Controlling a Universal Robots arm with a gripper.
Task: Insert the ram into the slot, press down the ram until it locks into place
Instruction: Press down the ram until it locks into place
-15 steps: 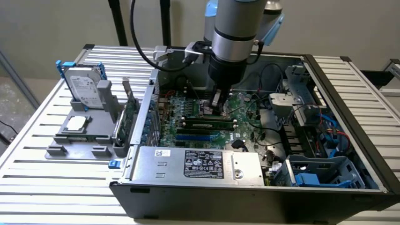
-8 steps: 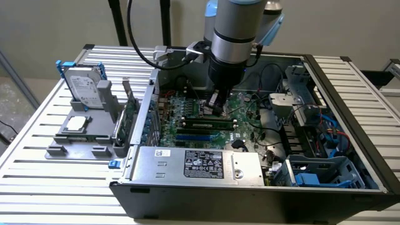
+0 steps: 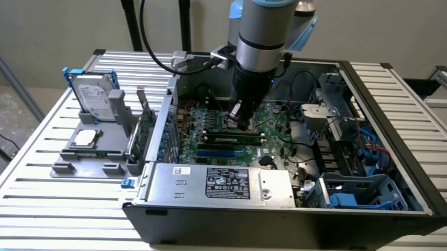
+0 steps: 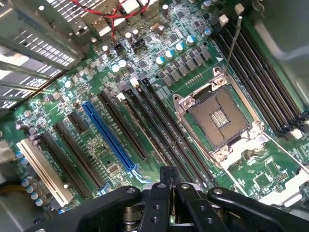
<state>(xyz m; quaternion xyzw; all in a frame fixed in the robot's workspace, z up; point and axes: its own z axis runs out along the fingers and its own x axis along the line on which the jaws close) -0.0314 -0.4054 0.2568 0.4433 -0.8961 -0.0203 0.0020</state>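
Gripper (image 3: 241, 125) w/ matte black fingers is hanging straight down inside the open steel PC case (image 3: 279, 217), tips hovering a little above the motherboard (image 3: 209, 117). Fingers are pinched together in the wrist view, clenched w/ nothing visibly gripped. The ram (image 3: 231, 139), a thin green stick w/ dark chips, is lying lengthwise in the slot (image 3: 232, 143), a long narrow black plastic socket, just on the near side of the gripper. Blue socket (image 4: 110, 137) is sitting parallel amid other black ones.
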